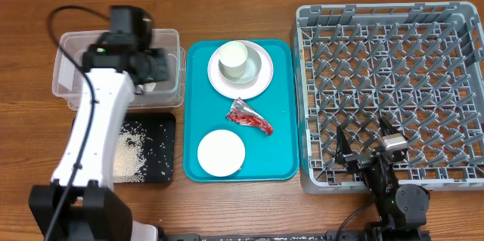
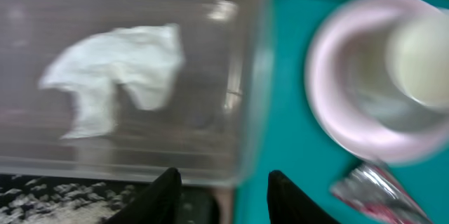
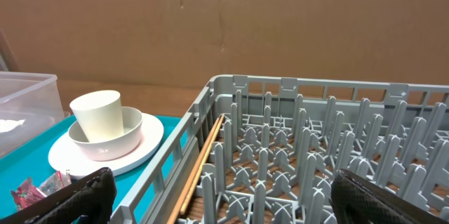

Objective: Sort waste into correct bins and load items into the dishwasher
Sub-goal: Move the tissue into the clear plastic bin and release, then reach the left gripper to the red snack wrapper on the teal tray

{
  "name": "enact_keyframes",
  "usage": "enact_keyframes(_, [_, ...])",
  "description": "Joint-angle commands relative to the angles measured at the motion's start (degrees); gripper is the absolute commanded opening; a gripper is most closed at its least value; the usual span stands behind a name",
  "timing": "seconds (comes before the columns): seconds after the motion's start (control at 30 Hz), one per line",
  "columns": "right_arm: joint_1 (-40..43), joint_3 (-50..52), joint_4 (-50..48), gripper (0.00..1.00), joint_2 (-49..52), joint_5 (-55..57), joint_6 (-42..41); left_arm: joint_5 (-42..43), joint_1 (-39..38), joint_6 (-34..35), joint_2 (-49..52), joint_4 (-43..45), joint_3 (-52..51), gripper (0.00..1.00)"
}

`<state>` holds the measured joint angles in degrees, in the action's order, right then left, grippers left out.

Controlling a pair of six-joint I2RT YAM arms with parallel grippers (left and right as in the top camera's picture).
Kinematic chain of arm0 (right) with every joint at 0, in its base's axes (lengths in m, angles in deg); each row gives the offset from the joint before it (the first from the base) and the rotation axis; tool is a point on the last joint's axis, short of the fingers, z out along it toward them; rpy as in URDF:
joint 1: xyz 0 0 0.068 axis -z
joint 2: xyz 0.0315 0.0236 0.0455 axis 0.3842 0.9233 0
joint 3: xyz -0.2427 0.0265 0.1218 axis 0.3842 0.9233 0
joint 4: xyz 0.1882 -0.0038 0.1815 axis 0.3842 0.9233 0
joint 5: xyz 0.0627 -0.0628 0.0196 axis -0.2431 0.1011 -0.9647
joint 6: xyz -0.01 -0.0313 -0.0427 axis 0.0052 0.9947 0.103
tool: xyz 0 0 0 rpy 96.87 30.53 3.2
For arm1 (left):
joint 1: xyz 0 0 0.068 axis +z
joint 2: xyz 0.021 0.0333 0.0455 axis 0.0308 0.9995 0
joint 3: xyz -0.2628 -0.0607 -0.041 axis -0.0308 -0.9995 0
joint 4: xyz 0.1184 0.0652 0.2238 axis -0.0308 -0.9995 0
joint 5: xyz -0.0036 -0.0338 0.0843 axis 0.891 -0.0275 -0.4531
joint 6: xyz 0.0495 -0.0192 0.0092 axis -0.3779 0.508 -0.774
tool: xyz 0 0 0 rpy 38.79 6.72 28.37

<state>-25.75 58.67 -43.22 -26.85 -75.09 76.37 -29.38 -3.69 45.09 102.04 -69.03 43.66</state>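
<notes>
We find the napkin (image 2: 116,69) in the clear tub (image 1: 68,48), grains (image 1: 132,154) in the black tray (image 1: 168,120); red wrapper (image 1: 249,116) and tableware remain unsorted. Left fingers (image 2: 165,185) spread, empty; right fingers (image 3: 84,192) spread wide.

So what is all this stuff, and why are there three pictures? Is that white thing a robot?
Yes! It is a robot with two arms, and each arm ends in a two-finger gripper. One picture looks down from above the table. The other two come from small cameras on the robot's wrists.

From above, the white left arm reaches over a clear tub. Its wrist camera shows a crumpled napkin lying inside that tub, and the left gripper holds nothing. The right gripper is wide open and empty, by the grey dish rack.

On the teal tray sit a cup in a bowl on a plate, a red wrapper, and a small white dish. The black tray holds rice grains.
</notes>
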Motion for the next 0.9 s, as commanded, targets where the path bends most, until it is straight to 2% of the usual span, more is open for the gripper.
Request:
enact_keyframes(0.0, [-0.42, 0.61, -0.31, 1.0, -0.46, 0.17, -0.22, 7.1, -6.21, -5.44, -0.83, -1.38, 1.31, 0.43])
enact_keyframes(0.1, [-0.42, 0.61, -0.31, 1.0, -0.46, 0.17, -0.22, 6.56, -12.33, -6.67, 0.44, -1.97, 1.31, 0.42])
enact_keyframes(0.27, [-0.42, 0.61, -0.31, 1.0, -0.46, 0.17, -0.24, 5.09, -20.68, -7.43, 3.65, -0.74, 1.31, 0.5])
enact_keyframes(0.43, [-0.42, 0.61, -0.31, 1.0, -0.46, 0.17, -0.22, 3.69, -26.95, -16.7, 7.87, 1.51, 1.31, 0.53])
enact_keyframes(0.67, [-0.42, 0.61, -0.31, 1.0, -0.46, 0.17, -0.22, 3.23, -31.61, -26.8, 15.02, 3.19, 1.31, 0.53])
enact_keyframes(0.87, [-0.42, 0.61, -0.31, 1.0, -0.46, 0.17, -0.22, -0.57, -32.13, -30.53, 19.85, 3.37, 1.31, 0.54])
